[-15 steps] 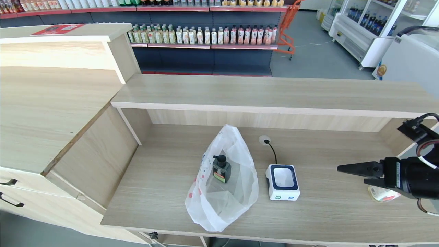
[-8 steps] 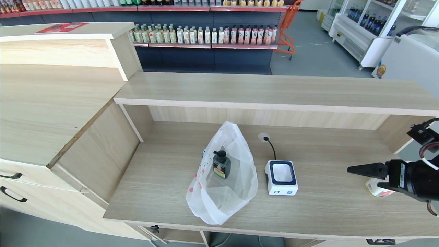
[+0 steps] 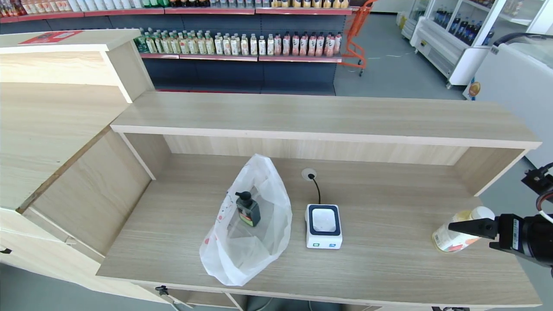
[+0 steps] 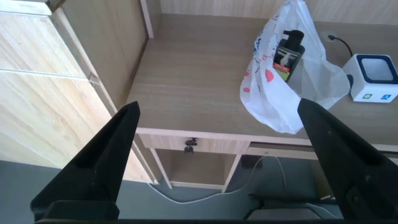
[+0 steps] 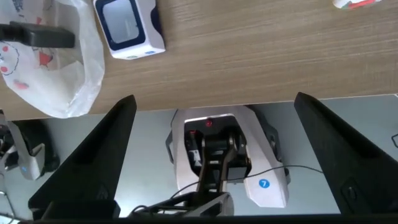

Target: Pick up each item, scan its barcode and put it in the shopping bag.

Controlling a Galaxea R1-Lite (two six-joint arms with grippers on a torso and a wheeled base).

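Observation:
A white shopping bag [image 3: 244,235] stands open on the counter [image 3: 389,263] with a black pump bottle [image 3: 248,210] upright inside it. The white barcode scanner [image 3: 323,226] sits just right of the bag. A cream bottle with a white cap [image 3: 453,233] stands near the counter's right end. My right gripper [image 3: 470,235] hovers short of that bottle, open, holding nothing. The left wrist view shows the left gripper [image 4: 219,107] open off the counter's front left corner, with the bag [image 4: 280,93] beyond it. In the right wrist view, the right gripper [image 5: 214,101] is above the counter's front edge, near the scanner [image 5: 129,28].
A raised shelf [image 3: 324,116] runs along the back of the counter, and a taller wooden unit [image 3: 52,129] walls the left side. The scanner's cable [image 3: 316,190] leads to a grommet behind it. Store shelves of bottles [image 3: 242,43] stand beyond.
The head camera has shifted, sliding the scene left. My right gripper has drawn back to the right, uncovering the cream bottle. The bag, pump bottle and scanner stay put.

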